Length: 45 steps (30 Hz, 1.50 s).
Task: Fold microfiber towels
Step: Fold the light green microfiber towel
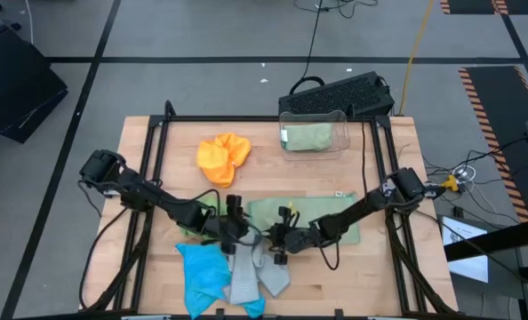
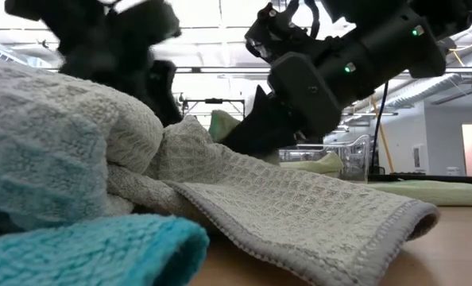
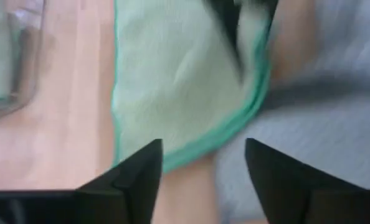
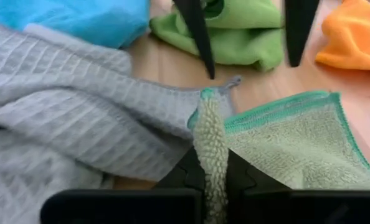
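Right gripper [image 4: 211, 163] pinches your pale green towel's [image 1: 308, 218] near-left corner; towel's long axis runs left-right. Left gripper [image 3: 203, 165] hovers open just beside it.

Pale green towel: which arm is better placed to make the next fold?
Probably the right. Its pincer is shut on the pale green towel at the corner, while the left pincer stands open above the edge, holding nothing.
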Motion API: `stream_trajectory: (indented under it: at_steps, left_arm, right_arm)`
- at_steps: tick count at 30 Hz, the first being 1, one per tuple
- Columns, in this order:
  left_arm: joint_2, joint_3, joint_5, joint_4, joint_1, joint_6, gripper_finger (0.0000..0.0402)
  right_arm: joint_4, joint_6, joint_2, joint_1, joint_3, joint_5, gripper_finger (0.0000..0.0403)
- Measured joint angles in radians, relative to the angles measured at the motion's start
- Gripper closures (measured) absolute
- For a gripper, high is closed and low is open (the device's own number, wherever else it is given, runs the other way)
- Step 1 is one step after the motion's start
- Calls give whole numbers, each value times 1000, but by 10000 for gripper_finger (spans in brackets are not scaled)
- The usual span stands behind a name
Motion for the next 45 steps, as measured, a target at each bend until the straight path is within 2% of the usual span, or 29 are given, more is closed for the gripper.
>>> stream_trajectory:
  at_steps: [4,7,9,12,17,22,26,35,38,45]
  left_arm:
    - [1,-67,-86,7,1,173,125]
    - [1,-105,-206,64,1,316,118]
    - [1,-133,-222,132,9,416,121]
    - [1,-170,-175,217,38,522,131]
    - [1,-184,-166,293,80,601,158]
    - [22,-185,-7,314,137,644,175]
    - [46,-184,-8,330,159,680,176]
    - [66,-184,62,373,188,702,183]
    - [66,-184,65,364,204,701,212]
    - [66,-184,135,368,238,687,311]
  right_arm:
    - [-2,-5,0,7,0,0,397]
    - [-3,-5,0,7,0,0,399]
    - [-2,-6,0,7,0,0,399]
    - [-2,-13,0,7,0,0,398]
    - [-2,-23,0,6,0,0,398]
    - [-1,-23,0,5,0,0,397]
    - [2,-22,0,5,0,0,397]
    - [6,-20,-1,5,-1,0,397]
    - [6,-20,-1,5,-1,0,397]
    - [6,-16,-1,5,-1,0,397]
